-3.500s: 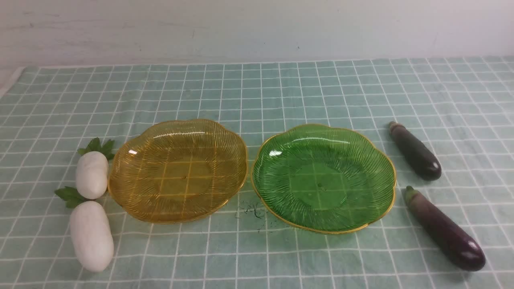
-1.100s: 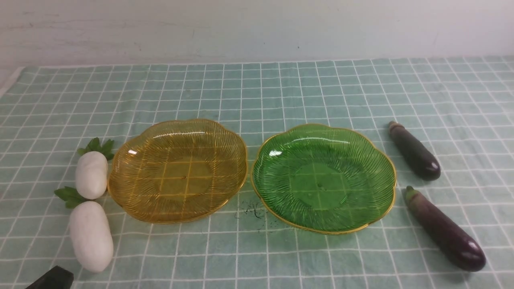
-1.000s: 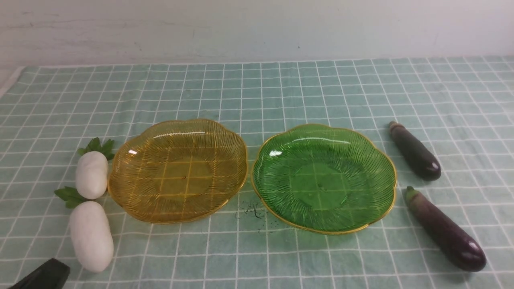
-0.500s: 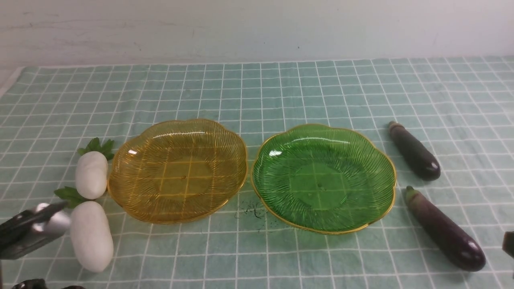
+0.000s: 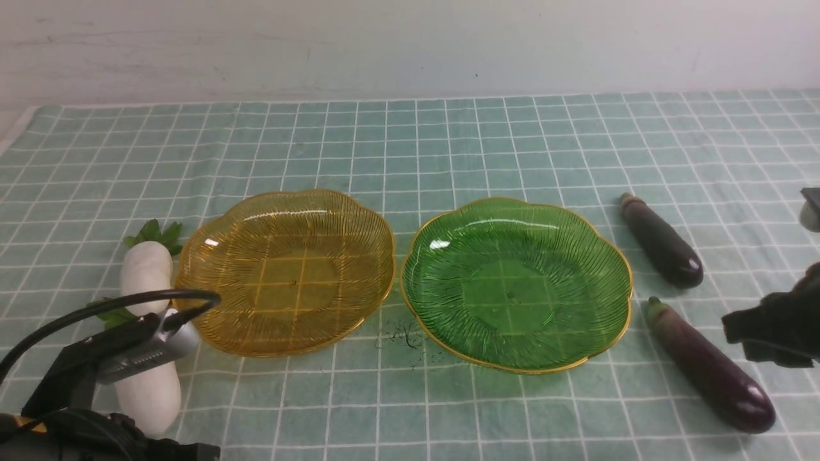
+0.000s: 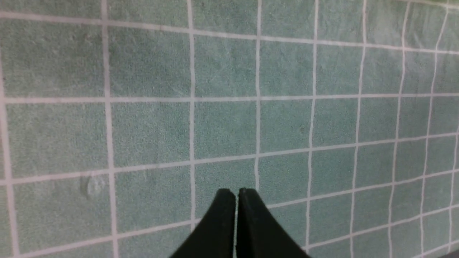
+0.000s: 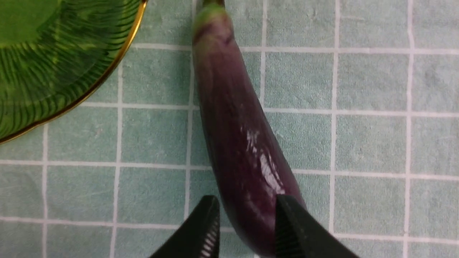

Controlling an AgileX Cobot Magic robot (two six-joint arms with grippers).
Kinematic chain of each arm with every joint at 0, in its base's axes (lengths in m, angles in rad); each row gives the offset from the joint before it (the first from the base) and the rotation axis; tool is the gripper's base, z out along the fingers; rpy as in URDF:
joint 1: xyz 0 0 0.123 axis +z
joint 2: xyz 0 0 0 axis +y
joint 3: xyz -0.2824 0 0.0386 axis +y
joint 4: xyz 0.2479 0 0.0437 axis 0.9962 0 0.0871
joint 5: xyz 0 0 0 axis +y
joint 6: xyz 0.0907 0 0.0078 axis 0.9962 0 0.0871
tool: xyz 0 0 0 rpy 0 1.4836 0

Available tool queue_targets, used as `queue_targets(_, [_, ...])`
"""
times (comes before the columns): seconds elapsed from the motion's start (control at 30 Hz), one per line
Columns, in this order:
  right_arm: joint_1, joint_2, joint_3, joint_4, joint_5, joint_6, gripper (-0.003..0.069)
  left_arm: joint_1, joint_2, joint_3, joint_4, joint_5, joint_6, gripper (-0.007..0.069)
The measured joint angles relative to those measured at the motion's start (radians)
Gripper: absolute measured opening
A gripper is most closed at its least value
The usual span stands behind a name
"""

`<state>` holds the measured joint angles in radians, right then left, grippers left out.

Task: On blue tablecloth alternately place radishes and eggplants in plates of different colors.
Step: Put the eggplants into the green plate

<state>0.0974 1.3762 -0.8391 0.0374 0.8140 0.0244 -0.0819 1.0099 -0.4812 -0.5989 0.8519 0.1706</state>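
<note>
A pale wall (image 5: 410, 45) with faint scuffs and dark specks fills the back; the light is even.

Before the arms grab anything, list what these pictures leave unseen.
Front view: the left arm covers the middle of the near radish and the lower end of the far radish.
Right wrist view: the near eggplant runs off the edge behind the fingers of the right gripper; contact unclear.
Left wrist view: past the left gripper only tablecloth; no radish in frame.

The blue tablecloth (image 5: 448, 141) carries an amber plate (image 5: 282, 275), a green plate (image 5: 512, 288), two radishes (image 5: 146, 274) (image 5: 150, 396) and two eggplants (image 5: 662, 242) (image 5: 711, 369)
</note>
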Motion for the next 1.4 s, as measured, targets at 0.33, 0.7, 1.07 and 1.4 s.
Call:
queue_targets(0.33, [0.0,0.251,-0.051,-0.089,-0.024,-0.006,0.054,0.0,0.0,0.0,0.003,-0.017,0.003,-0.0007])
queue_targets(0.7, [0.0,0.346,-0.074,-0.089,-0.004,-0.006,0.0503,0.0,0.0,0.0,0.003,-0.017,0.004,-0.0006])
queue_targets(1.07, [0.0,0.295,-0.264,-0.048,0.241,-0.006,0.04,0.0,0.0,0.0,0.003,-0.017,0.004,-0.0006])
queue_targets(1.4, [0.058,0.266,-0.352,0.464,0.106,-0.181,0.04,0.0,0.0,0.0,0.003,-0.017,0.004,-0.0006])
